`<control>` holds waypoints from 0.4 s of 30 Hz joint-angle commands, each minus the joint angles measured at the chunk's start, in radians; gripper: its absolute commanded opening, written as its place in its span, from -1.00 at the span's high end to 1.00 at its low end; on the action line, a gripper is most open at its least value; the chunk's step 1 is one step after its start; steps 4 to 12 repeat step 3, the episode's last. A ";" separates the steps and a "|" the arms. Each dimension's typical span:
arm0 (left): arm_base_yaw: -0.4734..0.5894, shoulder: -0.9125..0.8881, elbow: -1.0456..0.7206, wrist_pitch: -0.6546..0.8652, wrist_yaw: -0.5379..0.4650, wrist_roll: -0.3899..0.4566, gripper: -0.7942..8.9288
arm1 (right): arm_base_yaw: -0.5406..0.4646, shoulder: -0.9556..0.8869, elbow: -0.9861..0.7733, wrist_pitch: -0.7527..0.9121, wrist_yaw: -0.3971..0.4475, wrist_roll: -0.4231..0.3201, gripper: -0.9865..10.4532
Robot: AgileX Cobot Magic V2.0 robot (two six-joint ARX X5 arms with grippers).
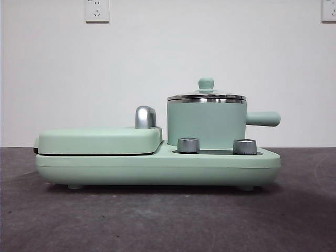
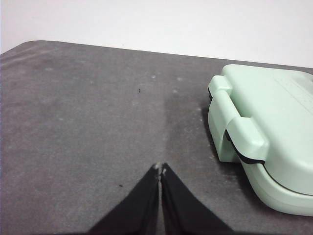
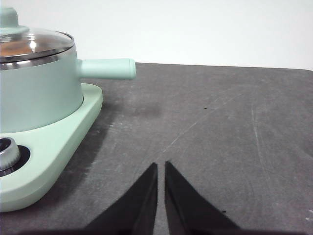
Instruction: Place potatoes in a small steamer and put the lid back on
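The mint-green small steamer (image 1: 206,125) stands on the right half of the appliance, its stubby handle (image 1: 262,118) pointing right. The lid (image 1: 206,97) sits flat on its steel rim, knob up. In the right wrist view an orange-brown patch, the potato (image 3: 17,47), shows through the lid (image 3: 36,43) glass on the steamer (image 3: 34,93). My right gripper (image 3: 161,165) is shut and empty, low over the table to the right of the steamer handle. My left gripper (image 2: 160,167) is shut and empty over the table left of the appliance.
The appliance base (image 1: 157,165) carries a closed flat griddle cover (image 1: 100,140) with a chrome handle (image 1: 145,116) on its left half. Two steel dials (image 1: 188,145) (image 1: 244,146) sit in front of the steamer. The griddle's end (image 2: 274,122) lies near my left gripper.
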 commanded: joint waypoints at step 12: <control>0.000 -0.001 -0.018 0.013 -0.002 -0.003 0.82 | 0.000 -0.001 -0.004 0.010 0.000 0.011 0.79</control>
